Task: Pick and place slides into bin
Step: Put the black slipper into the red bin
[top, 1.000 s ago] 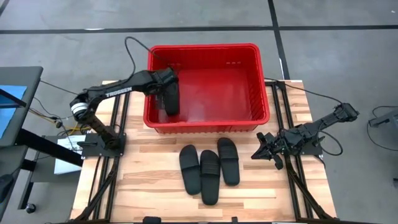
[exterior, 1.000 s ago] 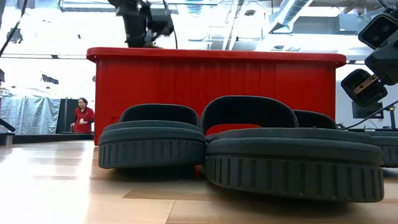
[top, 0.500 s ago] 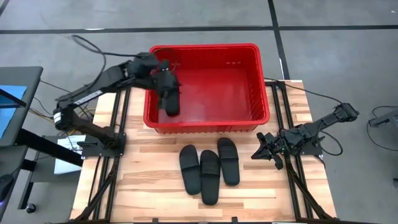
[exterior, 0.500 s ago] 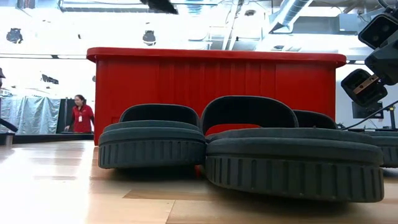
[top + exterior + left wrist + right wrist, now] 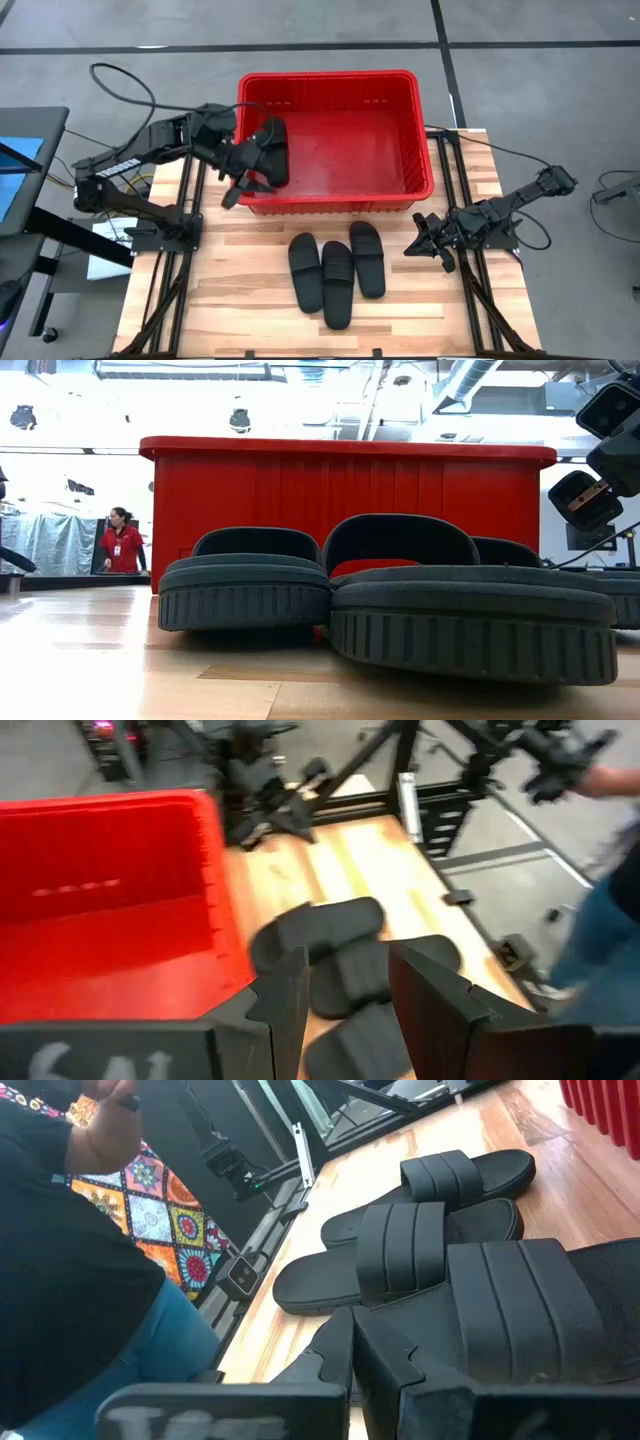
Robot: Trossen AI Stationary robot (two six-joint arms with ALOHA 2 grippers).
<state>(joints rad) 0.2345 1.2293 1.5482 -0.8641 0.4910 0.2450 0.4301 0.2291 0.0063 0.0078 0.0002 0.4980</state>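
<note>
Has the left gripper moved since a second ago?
Yes. The left gripper has pulled back out over the bin's left front rim, leaving a slide inside; its fingers are open.

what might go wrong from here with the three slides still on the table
The three slides lie packed side by side, touching, so grasping one may drag a neighbour along. The left tool, open, hangs at the bin's near-left rim, so swinging out low could knock the wall. The slide in the bin fills the left end, leaving less landing room there.
</note>
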